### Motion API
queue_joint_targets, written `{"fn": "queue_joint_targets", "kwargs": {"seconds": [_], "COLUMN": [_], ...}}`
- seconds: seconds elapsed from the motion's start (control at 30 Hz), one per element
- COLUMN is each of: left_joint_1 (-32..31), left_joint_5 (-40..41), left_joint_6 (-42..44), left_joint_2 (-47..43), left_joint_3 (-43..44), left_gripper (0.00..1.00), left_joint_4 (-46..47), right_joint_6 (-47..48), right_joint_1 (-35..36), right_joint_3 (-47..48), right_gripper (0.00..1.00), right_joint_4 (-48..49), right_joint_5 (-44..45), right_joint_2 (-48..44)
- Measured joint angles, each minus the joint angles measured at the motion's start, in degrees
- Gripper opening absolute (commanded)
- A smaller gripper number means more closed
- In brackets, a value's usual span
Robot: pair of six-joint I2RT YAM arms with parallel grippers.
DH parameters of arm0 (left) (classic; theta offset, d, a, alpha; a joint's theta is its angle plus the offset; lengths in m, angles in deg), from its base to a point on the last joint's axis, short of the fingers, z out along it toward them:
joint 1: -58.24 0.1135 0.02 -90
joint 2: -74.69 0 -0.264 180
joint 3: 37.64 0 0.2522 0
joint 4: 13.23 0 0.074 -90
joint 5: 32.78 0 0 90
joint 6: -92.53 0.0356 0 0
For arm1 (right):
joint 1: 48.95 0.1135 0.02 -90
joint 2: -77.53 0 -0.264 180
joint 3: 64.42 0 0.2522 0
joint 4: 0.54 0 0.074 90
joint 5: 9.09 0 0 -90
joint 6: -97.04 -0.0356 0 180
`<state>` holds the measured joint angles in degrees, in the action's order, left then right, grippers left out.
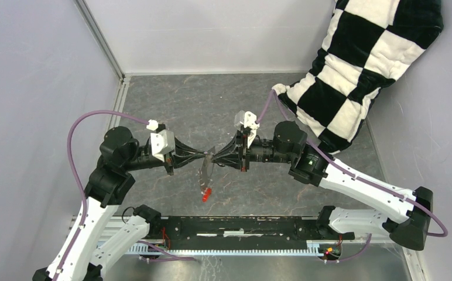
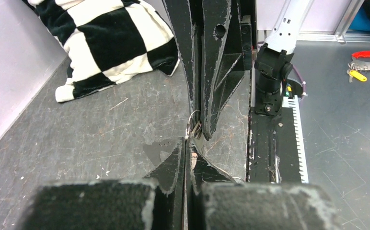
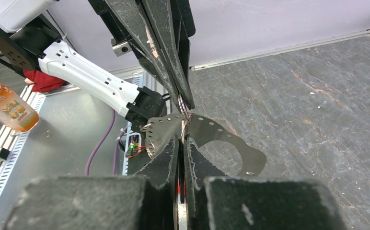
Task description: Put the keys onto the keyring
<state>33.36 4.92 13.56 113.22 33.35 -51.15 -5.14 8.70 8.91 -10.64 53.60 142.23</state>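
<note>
1. The keyring (image 1: pixel 205 170) hangs in the air over the table (image 1: pixel 171 111), well apart from the checked cushion (image 1: pixel 364 64), on the side of it toward the arm bases. It is probably held up there so both arms can work on it from opposite sides.
2. The left gripper (image 1: pixel 199 156), on the far side of the ring from the cushion, is pressed fully together on the ring's top. It appears to serve as the steady anchor.
3. The right gripper (image 1: pixel 216 157) reaches in from the cushion's side, tip to tip with the left one. Its jaws are narrowed to a slit with thin metal between them. I take this for the ring's perforated edge, though it could be a key.
4. The red key (image 1: pixel 206 195) dangles at the ring's low end, farther from the cushion than either claw, seemingly already threaded.
5. The black key cannot be made out in any view.
6. No brand or label can be read. An orange object (image 3: pixel 8 105) beyond the table edge carries marks too small to read.
</note>
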Motion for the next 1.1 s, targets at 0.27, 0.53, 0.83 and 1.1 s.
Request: {"fn": "queue_joint_targets", "kwargs": {"seconds": [0.27, 0.53, 0.83, 1.1], "left_joint_1": [0.0, 0.0, 0.0, 0.0], "left_joint_5": [-0.4, -0.6, -0.7, -0.8], "left_joint_6": [0.0, 0.0, 0.6, 0.8], "left_joint_2": [0.1, -0.5, -0.8, -0.8], "left_joint_3": [0.0, 0.0, 0.0, 0.0], "left_gripper": [0.02, 0.02, 0.02, 0.02], "left_joint_4": [-0.1, 0.7, 0.4, 0.3], "right_joint_6": [-2.8, -3.5, -3.2, -2.4], "right_joint_1": [0.0, -1.0, -5.0, -5.4], "right_joint_3": [-3.1, -2.5, 1.4, 1.7], "right_gripper": [0.22, 0.39, 0.04, 0.20], "right_joint_4": [4.4, 2.0, -1.8, -4.8], "right_joint_5": [-0.5, -3.1, -7.6, -11.4], "right_joint_2": [-0.7, 1.0, 1.8, 2.0]}}
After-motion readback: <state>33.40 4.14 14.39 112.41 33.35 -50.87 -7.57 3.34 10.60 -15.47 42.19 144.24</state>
